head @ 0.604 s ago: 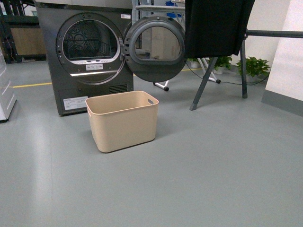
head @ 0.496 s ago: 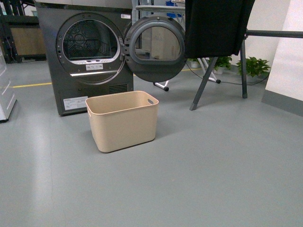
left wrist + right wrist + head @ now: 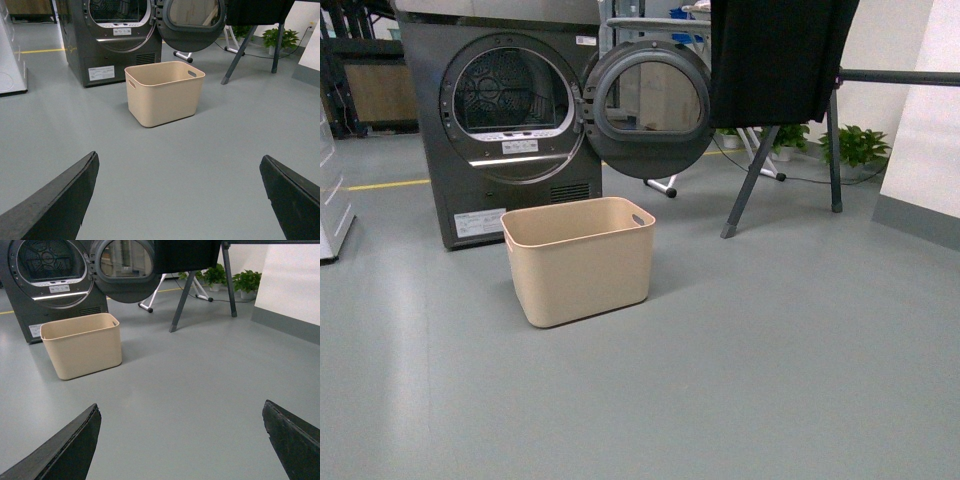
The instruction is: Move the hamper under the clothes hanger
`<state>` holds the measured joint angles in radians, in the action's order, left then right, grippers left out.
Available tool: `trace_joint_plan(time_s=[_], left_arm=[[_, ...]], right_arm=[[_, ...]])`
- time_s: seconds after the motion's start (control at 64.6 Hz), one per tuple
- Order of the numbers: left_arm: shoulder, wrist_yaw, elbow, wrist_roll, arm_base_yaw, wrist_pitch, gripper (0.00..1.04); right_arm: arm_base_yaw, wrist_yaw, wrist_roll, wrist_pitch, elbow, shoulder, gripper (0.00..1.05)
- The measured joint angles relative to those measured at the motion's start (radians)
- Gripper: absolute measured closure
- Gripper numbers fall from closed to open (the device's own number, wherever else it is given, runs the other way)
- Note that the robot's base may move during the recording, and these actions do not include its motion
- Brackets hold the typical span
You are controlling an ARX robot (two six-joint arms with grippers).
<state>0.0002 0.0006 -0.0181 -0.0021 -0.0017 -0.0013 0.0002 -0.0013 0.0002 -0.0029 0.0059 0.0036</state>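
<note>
The beige hamper [image 3: 580,262] stands empty on the grey floor in front of the dryer, left of centre in the front view. It also shows in the left wrist view as the hamper [image 3: 164,92] and in the right wrist view as the hamper [image 3: 81,344]. The clothes hanger [image 3: 830,140], a dark bar on slanted legs with a black garment [image 3: 775,58] draped over it, stands behind and to the right. My left gripper [image 3: 179,162] and right gripper [image 3: 181,410] are both open, empty, well short of the hamper. Neither arm shows in the front view.
A grey dryer [image 3: 500,120] with its round door [image 3: 645,105] swung open stands right behind the hamper. A white wall panel [image 3: 930,130] is at the right. Potted plants [image 3: 855,142] and a cable sit beyond the rack legs. A white appliance [image 3: 332,200] stands at the far left.
The whole scene has shifted slightly downward in the front view, so the camera has moved a little. The hamper stays in the same spot before the dryer.
</note>
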Motion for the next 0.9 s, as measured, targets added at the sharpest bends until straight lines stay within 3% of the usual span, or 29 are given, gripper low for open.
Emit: trace_joint_plan(time_s=[0.898], left_arm=[[0.0, 0.0, 0.0, 0.0, 0.0, 0.0, 0.07]], right_arm=[[0.0, 0.0, 0.0, 0.0, 0.0, 0.0, 0.08]])
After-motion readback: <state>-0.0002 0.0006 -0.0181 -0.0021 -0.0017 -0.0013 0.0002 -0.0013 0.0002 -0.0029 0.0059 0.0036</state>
